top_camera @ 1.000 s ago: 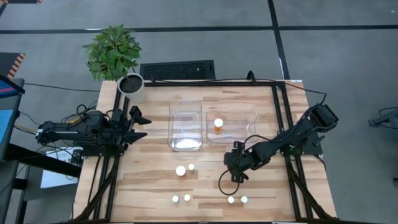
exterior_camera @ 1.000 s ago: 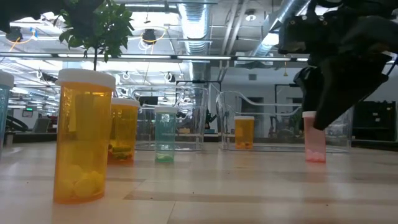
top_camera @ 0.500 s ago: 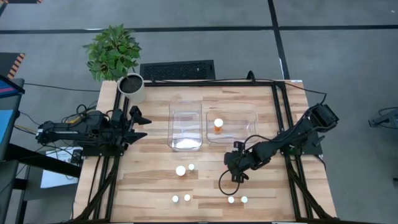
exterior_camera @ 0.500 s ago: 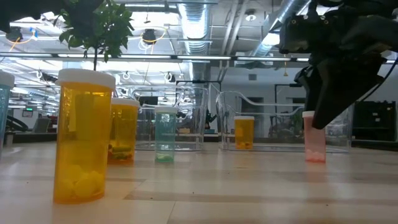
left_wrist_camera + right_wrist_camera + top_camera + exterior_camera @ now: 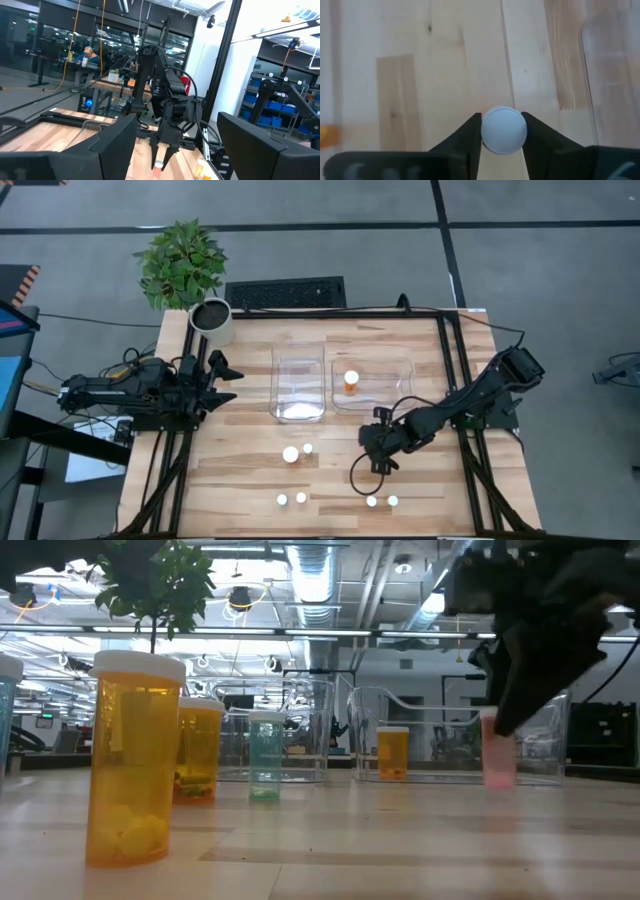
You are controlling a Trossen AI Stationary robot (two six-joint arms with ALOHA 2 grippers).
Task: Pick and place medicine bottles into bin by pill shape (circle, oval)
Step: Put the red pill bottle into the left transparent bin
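Observation:
My right gripper (image 5: 380,445) is shut on a pink-tinted medicine bottle (image 5: 498,752) with a white cap (image 5: 503,130), near the table's middle right. One amber bottle (image 5: 351,380) stands upright in the right clear bin (image 5: 400,370). The left clear bin (image 5: 298,365) holds no bottle. Several white-capped bottles stand on the table: a larger one (image 5: 290,454) with a small one (image 5: 308,448) beside it, and two pairs (image 5: 291,499) (image 5: 382,501) near the front edge. My left gripper (image 5: 232,378) is open and empty at the table's left edge. My right gripper pinches the bottle's white cap by its two opposite sides (image 5: 487,132) between its two fingers (image 5: 470,135). The fingers come from above, pointing down. The bottle hangs upright below them, its base (image 5: 498,783) just clear of the table.
A white plant pot (image 5: 212,320) with a green plant stands at the table's far left corner. A black keyboard (image 5: 285,292) lies beyond the far edge. Black frame rails (image 5: 455,380) run along the table's sides. Bare wood lies between the bins and the front bottles.
My right gripper has shut on the pink bottle and risen a little. The bottle stood on the table a second ago and is now lifted just clear, still upright.

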